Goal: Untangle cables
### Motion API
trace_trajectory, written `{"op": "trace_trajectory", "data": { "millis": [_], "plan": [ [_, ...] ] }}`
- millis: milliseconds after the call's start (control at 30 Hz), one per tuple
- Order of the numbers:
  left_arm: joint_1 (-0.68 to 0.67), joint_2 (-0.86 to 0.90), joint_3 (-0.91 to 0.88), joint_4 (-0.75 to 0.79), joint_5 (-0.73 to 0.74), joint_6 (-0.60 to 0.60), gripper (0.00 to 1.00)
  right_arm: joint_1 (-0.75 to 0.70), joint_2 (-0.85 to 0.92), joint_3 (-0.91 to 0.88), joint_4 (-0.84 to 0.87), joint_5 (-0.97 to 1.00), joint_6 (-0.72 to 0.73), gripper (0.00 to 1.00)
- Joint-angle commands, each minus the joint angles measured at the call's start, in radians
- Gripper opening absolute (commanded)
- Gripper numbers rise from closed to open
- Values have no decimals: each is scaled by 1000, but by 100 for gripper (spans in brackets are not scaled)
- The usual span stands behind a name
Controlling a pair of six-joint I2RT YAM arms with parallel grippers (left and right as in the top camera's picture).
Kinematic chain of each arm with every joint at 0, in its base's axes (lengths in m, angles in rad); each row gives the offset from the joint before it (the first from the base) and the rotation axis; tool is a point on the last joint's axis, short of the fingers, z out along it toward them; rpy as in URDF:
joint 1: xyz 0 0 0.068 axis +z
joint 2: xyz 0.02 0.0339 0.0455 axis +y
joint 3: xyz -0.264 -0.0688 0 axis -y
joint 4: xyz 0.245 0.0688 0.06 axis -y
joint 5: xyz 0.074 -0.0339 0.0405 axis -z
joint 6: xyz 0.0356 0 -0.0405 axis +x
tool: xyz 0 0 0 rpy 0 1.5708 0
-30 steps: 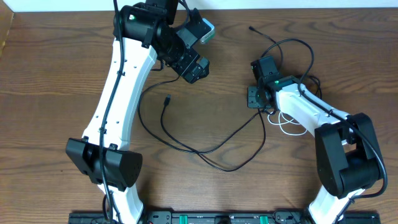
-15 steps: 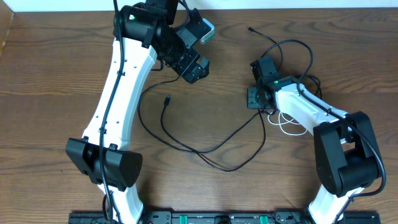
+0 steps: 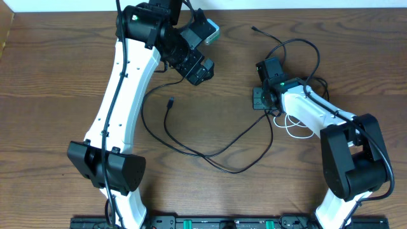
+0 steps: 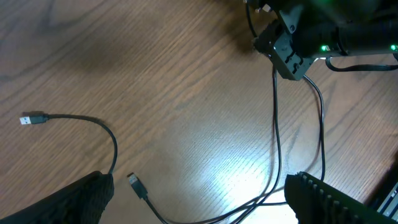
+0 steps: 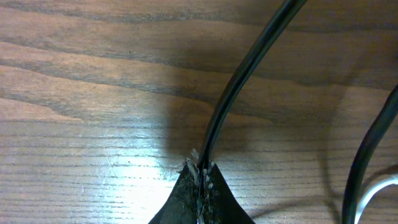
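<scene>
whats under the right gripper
Wooden table. The right gripper is shut on the black cable, which runs away across the wood. A bit of white cable shows beside it; overhead, the arm covers where the white loops continue.

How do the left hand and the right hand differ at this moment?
The left hand is open and holds nothing; the right hand is shut on the black cable. The left hand hangs well above the table; the right hand is low, close to its surface. Both face down toward the table.
</scene>
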Motion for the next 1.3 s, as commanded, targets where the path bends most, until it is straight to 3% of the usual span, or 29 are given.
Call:
{"op": "trace_trajectory", "data": {
  "millis": [0,133,500,667,933,1267],
  "plan": [
    [4,1,-6,-9,16,6,93,6,6,0,4,19,-19,1],
    [4,-2,-6,-9,16,6,93,6,-80,8,1,19,-21,1],
    [4,-2,-6,-4,16,6,93,2,-638,127,-30,59,-101,1],
    [4,-2,-6,-18,16,6,93,-40,-800,251,-99,193,-161,1],
    [4,-2,-6,-36,16,6,93,-278,-942,368,-152,507,-200,1],
    [4,-2,-6,-40,16,6,93,-633,-953,372,-40,670,-250,1]
  ]
}}
